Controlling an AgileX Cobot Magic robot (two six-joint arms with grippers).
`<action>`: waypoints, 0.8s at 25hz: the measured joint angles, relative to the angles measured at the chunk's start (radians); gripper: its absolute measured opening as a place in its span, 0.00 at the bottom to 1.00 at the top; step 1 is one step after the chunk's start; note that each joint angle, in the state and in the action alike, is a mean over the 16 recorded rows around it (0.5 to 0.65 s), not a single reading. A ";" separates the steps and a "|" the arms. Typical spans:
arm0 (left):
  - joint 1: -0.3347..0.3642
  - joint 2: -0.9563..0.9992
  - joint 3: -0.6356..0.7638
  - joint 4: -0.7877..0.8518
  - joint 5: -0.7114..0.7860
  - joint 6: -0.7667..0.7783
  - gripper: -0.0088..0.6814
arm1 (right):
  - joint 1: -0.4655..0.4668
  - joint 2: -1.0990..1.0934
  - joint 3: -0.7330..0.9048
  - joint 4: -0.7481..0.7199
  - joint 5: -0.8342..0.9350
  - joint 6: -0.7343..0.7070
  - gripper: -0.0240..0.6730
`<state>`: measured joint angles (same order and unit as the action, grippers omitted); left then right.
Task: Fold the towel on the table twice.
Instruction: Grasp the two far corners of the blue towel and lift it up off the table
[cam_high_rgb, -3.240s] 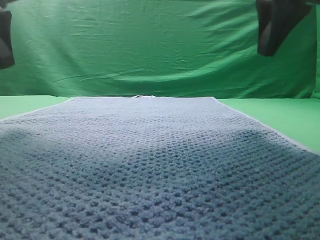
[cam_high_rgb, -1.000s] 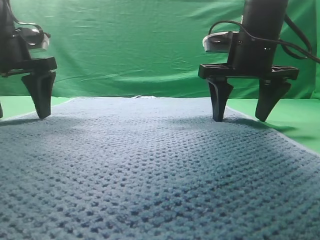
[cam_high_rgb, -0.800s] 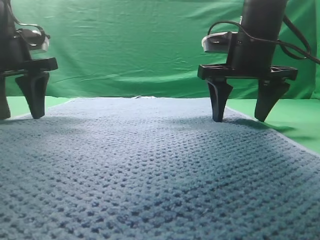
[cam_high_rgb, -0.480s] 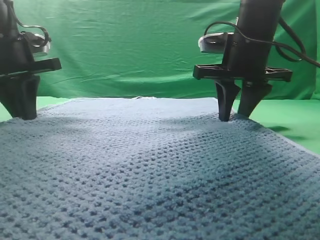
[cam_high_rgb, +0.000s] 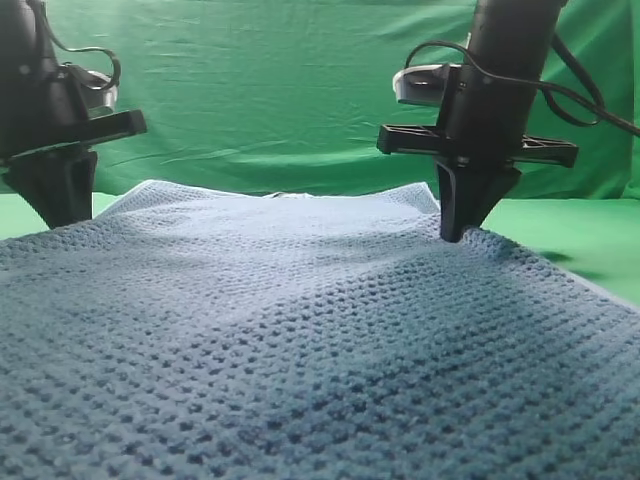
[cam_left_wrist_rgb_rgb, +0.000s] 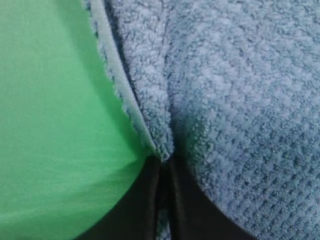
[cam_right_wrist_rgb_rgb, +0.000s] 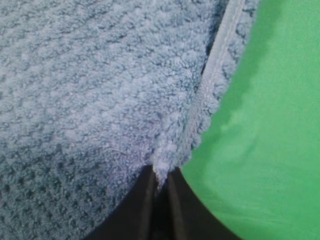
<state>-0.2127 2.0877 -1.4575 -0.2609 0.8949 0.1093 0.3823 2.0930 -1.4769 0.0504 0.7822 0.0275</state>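
Note:
The grey-blue waffle-knit towel (cam_high_rgb: 300, 330) lies spread across the bright-green table (cam_high_rgb: 590, 240), filling most of the exterior high view. My left gripper (cam_high_rgb: 58, 215) is shut on the towel's left edge near the far corner. In the left wrist view the gripper (cam_left_wrist_rgb_rgb: 162, 165) pinches a fold of the towel (cam_left_wrist_rgb_rgb: 240, 100) just inside its pale hem. My right gripper (cam_high_rgb: 462, 232) is shut on the towel's right edge. The right wrist view shows that gripper (cam_right_wrist_rgb_rgb: 160, 177) clamping a pucker of the towel (cam_right_wrist_rgb_rgb: 90, 80) beside the hem. The far corners of the towel stand lifted slightly.
A wrinkled green cloth backdrop (cam_high_rgb: 280, 90) hangs behind the table. Bare green table shows to the left (cam_left_wrist_rgb_rgb: 50, 125) and right (cam_right_wrist_rgb_rgb: 270, 140) of the towel's edges. Cables loop off the right arm (cam_high_rgb: 590, 95).
Both grippers went from open, straddling the towel's side edges, to shut on them. The far end of the towel has risen a little and bunched toward the fingers.

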 joint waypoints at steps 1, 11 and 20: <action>-0.003 -0.002 -0.007 0.006 0.009 -0.007 0.01 | 0.000 -0.001 -0.005 -0.001 0.006 0.000 0.04; -0.021 -0.086 -0.193 0.097 0.133 -0.065 0.01 | 0.002 -0.044 -0.193 -0.029 0.108 -0.001 0.03; -0.023 -0.172 -0.491 0.119 0.169 -0.070 0.01 | -0.006 -0.083 -0.542 -0.057 0.129 -0.020 0.03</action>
<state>-0.2353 1.9154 -1.9487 -0.1423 1.0636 0.0398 0.3763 2.0105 -2.0187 -0.0071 0.9111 0.0080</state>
